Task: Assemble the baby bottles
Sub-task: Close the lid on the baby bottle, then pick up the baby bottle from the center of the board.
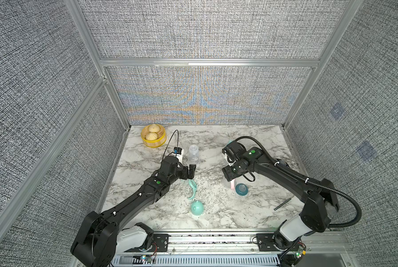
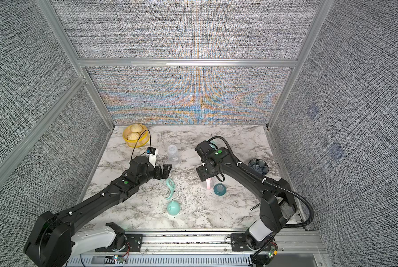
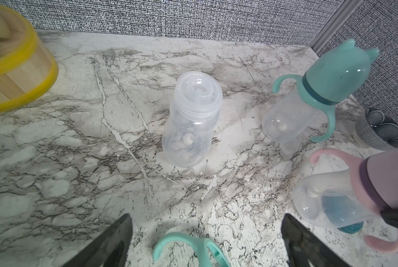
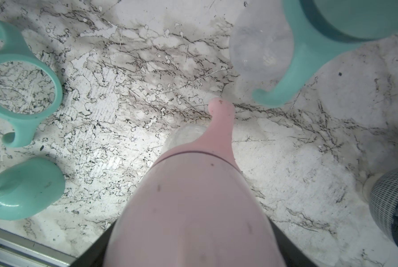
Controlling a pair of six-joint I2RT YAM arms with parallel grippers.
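**Right gripper is part open around the pink bottle's cap; left gripper is wide open over loose mint parts**

The right gripper [image 1: 229,179] points down at the desk [image 1: 216,143], a little right of its middle. Its jaws are part open around the cap of the pink bottle [image 4: 193,208] and have not yet closed on it. The left wrist view shows a pink handle ring and a purple collar under that cap. Whether the bottle's base rests on the desk cannot be told.

A teal collar [image 1: 241,189] sits just beside the pink bottle, on the side toward the right edge. Nearer the far edge stands the mint bottle [image 3: 309,99], complete with eared cap, dark collar and handles. The right arm hides most of it in both top views.

The left gripper [image 1: 191,171] hovers left of the desk's middle with its jaws wide apart and nothing between them. On its far side the bare bottle [image 1: 193,153] stands upright with a clear insert closing its neck. On its near side the mint handle ring [image 1: 191,189] lies flat. The mint cap [image 1: 197,207] lies apart from the ring, closer to the near edge.

A yellow basket [image 1: 153,138] holding two buns sits in the far left corner. A dark bowl [image 2: 258,166] is near the right edge. A thin black rod [image 1: 282,203] lies by that same edge, closer to the near side.
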